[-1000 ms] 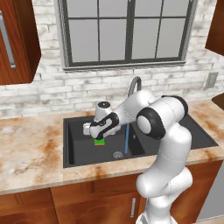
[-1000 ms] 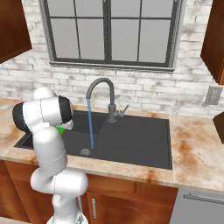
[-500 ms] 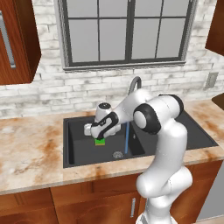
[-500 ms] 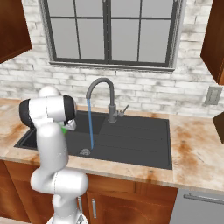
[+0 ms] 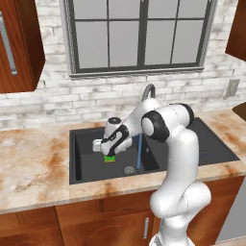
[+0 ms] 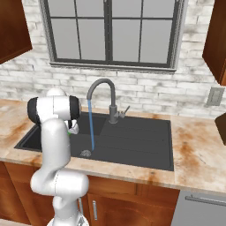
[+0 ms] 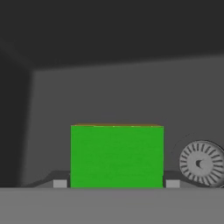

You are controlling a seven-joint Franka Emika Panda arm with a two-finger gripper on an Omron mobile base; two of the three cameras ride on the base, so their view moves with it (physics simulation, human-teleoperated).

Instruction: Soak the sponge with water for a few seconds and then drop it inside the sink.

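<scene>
My gripper point(image 5: 109, 152) is shut on the bright green sponge point(image 5: 110, 158), held low over the left half of the dark sink point(image 5: 91, 168). In the hand view the sponge point(image 7: 117, 155) sits between my two fingertips point(image 7: 60, 183), with the round metal drain point(image 7: 201, 163) to its right on the basin floor. A thin blue stream of water point(image 5: 139, 151) runs from the faucet spout to the drain point(image 5: 129, 169), a little to the right of the sponge and apart from it. From the right base view a sliver of the sponge point(image 6: 69, 131) peeks past my arm, left of the water point(image 6: 91, 128).
The curved grey faucet point(image 6: 103, 95) with its side lever stands behind the basin. The flat drainboard point(image 6: 141, 137) lies to the right. Marble counter point(image 5: 33, 168) surrounds the sink, with a brick wall and a window behind.
My elbow has swung a little to the left while the hand and the sponge stayed almost in place over the basin. The water keeps running.
</scene>
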